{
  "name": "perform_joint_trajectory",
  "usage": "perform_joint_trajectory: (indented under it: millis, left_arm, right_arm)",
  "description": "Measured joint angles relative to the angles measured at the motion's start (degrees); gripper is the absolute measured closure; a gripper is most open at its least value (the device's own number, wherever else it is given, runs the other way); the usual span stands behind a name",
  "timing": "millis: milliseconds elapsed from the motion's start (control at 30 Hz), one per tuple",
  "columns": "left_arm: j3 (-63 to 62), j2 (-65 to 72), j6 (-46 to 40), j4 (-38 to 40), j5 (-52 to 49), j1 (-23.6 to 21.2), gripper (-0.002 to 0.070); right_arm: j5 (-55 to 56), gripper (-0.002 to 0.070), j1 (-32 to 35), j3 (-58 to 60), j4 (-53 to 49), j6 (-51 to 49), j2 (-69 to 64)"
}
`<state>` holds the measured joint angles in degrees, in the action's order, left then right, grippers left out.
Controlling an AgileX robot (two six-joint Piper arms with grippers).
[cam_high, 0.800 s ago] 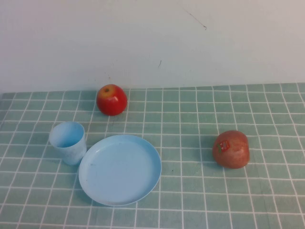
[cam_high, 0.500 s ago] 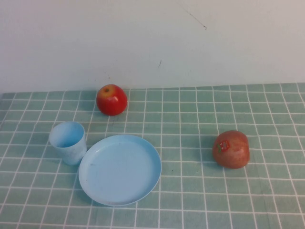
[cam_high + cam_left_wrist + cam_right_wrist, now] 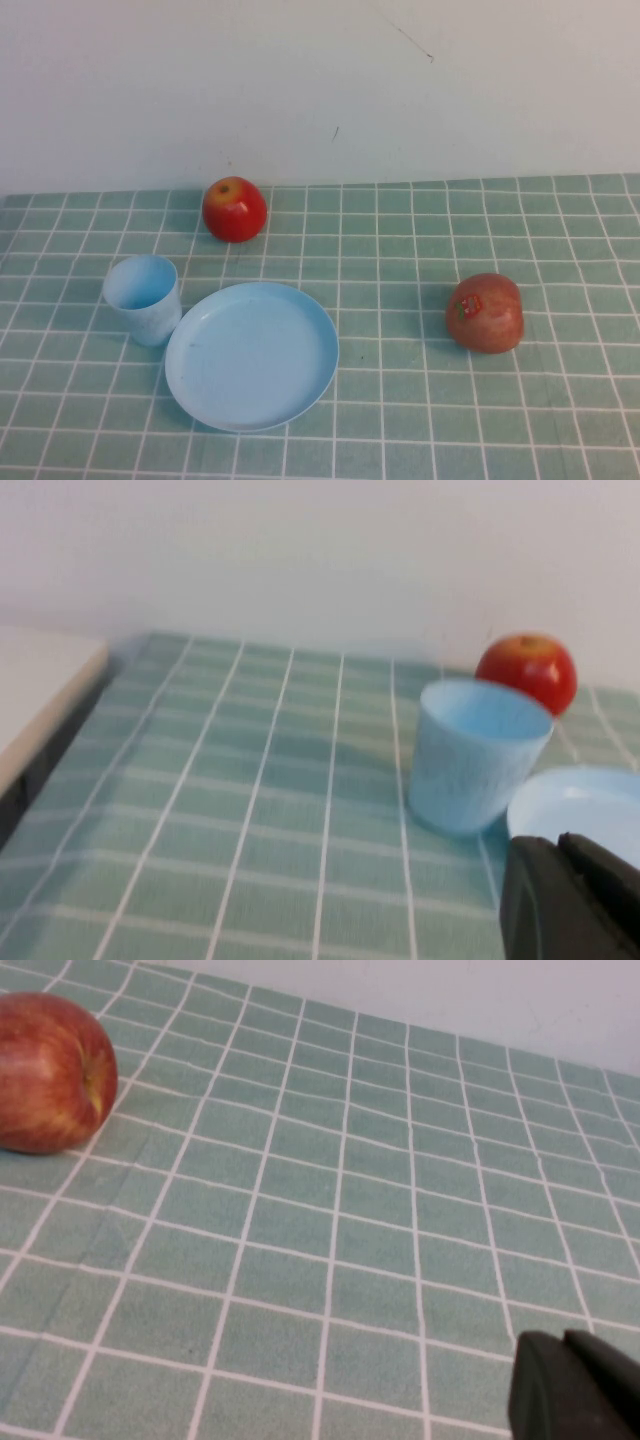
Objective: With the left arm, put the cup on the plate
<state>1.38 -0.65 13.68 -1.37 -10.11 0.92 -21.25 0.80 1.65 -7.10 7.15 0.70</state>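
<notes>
- Here, the small light blue plastic cup stands upright just ahead of the black left gripper, touching the round blue plate.
- The right gripper is low over bare tablecloth; both grippers are closed and empty.

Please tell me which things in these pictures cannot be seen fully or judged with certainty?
- Left gripper: left wrist view, cut by the frame edge; absent from the high view.
- Right gripper: right wrist view, likewise cut.
- Round light blue plastic plate: left wrist view, partly hidden behind the left gripper.
- Small light blue plastic cup: its bottom inside cannot be seen.
</notes>
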Motion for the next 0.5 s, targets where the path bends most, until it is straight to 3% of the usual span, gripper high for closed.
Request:
perform_joint_trajectory:
  millis: [133,500]
  left_arm:
    - [0.1,0.0,0.0,0.0,-7.7,0.0,0.0676]
    - [0.1,0.0,-0.2,-0.3,-7.7,0.0,0.0676]
  right_arm:
    - [0.0,0.0678,0.0,0.0,0.0,0.0,0.0]
    - [0.0,0.0678,0.0,0.0,0.0,0.0,0.0]
